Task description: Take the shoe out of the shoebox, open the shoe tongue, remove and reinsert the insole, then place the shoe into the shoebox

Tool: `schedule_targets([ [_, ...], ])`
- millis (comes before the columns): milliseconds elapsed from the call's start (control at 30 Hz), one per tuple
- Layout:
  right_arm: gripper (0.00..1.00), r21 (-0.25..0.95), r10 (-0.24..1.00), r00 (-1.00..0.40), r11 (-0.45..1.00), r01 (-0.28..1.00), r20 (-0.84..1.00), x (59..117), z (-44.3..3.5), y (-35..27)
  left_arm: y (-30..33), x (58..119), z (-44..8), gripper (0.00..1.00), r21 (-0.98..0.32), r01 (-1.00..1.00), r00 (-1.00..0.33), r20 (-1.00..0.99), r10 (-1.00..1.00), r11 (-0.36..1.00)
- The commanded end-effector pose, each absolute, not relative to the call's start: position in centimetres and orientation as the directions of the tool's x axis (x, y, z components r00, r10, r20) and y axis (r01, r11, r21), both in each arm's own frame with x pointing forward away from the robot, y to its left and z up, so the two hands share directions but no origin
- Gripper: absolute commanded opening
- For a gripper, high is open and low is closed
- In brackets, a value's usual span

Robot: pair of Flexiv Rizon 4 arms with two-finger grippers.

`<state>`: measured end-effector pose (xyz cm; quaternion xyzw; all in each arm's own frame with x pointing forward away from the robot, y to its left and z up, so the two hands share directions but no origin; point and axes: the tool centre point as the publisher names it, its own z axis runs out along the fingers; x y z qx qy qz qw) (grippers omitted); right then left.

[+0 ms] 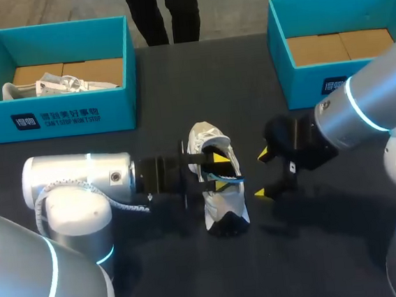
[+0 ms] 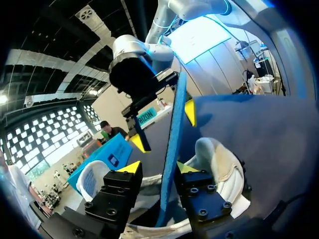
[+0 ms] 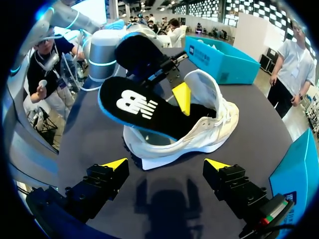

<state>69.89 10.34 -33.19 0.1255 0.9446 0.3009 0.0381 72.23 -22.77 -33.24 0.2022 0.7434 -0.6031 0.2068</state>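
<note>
Dead centre of the dark table (image 1: 320,249) stands the white mesh sneaker (image 1: 223,206), out of its box and running lengthwise from 12 to 6 o'clock. The left arm (image 1: 81,177) comes in low and level from 9 o'clock, forearm stretched flat above the tabletop, and the left gripper (image 1: 217,167) is right at the sneaker's opening. There's the flat black insole with the blue rim (image 1: 233,181). In the right wrist view it juts out of the shoe's mouth at a slant, one end down inside and the other reaching up between the left gripper's jaws. The left wrist view catches it edge-on, running straight up the middle of that claw. Whether the claw pinches it or only straddles it, I cannot tell.

Over at 3 o'clock of the sneaker, the right arm (image 1: 363,115) slants down from the 2 o'clock corner, wrist bent toward the shoe. The right gripper (image 1: 262,174) hangs just beside it, jaws spread wide with nothing between them, and clear of the shoe.

At 10 o'clock sits a teal cardboard shoebox (image 1: 54,110) with a second pale sneaker (image 1: 45,86) lying inside. At 2 o'clock is a matching teal shoebox (image 1: 319,91), its brown cardboard floor showing.
</note>
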Motion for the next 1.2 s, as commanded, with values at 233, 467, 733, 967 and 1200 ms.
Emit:
schedule_targets([
  [233,1.0,0.574,0.286,-0.958,0.786,0.229,-0.009,70.1,-32.8,9.7,-22.2,71.0,-33.5,0.0,-0.809,0.552,-0.833,-0.545,0.096,0.202],
  [467,1.0,0.568,0.298,-0.954,0.79,0.231,-0.027,69.8,-32.3,8.9,-22.6,71.4,-34.8,0.0,-0.804,0.553,-0.832,-0.543,0.11,0.217],
  [733,1.0,0.565,0.301,-0.953,0.791,0.234,-0.027,69.7,-32.5,8.9,-22.9,72.7,-36.2,0.0,-0.773,0.569,-0.82,-0.56,0.119,0.28],
  [967,1.0,0.567,0.3,-0.954,0.79,0.236,-0.021,69.7,-32.7,9.0,-22.9,72.7,-35.5,0.54,-0.786,0.562,-0.823,-0.563,0.078,0.258],
  [1200,1.0,0.57,0.303,-0.953,0.787,0.237,-0.022,69.6,-32.7,8.9,-22.6,71.8,-32.9,0.53,-0.789,0.575,-0.814,-0.579,0.05,0.218],
])
